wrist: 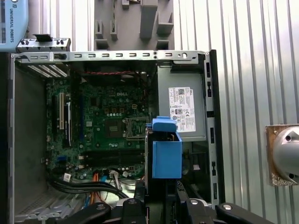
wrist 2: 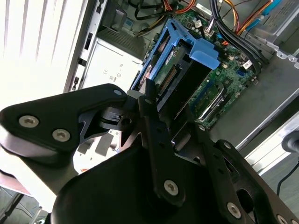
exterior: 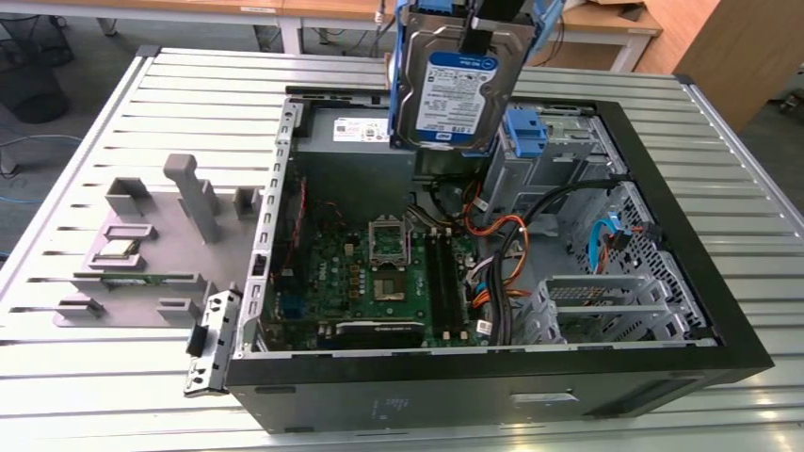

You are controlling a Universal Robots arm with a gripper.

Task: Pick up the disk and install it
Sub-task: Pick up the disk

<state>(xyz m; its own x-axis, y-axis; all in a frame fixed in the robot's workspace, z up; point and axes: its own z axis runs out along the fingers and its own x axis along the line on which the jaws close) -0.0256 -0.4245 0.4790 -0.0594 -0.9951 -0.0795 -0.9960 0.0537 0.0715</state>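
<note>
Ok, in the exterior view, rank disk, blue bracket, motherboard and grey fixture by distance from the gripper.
1. disk: held in the gripper.
2. blue bracket: by the disk's lower end.
3. motherboard: case floor.
4. grey fixture: outside it, exterior view's left.

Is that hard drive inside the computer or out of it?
Out. The disk hangs upright in the pincer, above the open computer case, not seated in its drive cage.

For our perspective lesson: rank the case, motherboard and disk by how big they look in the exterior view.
1. case
2. motherboard
3. disk
The disk hangs above the case, likely nearer the camera, so its rank against the motherboard is unsure.
</note>
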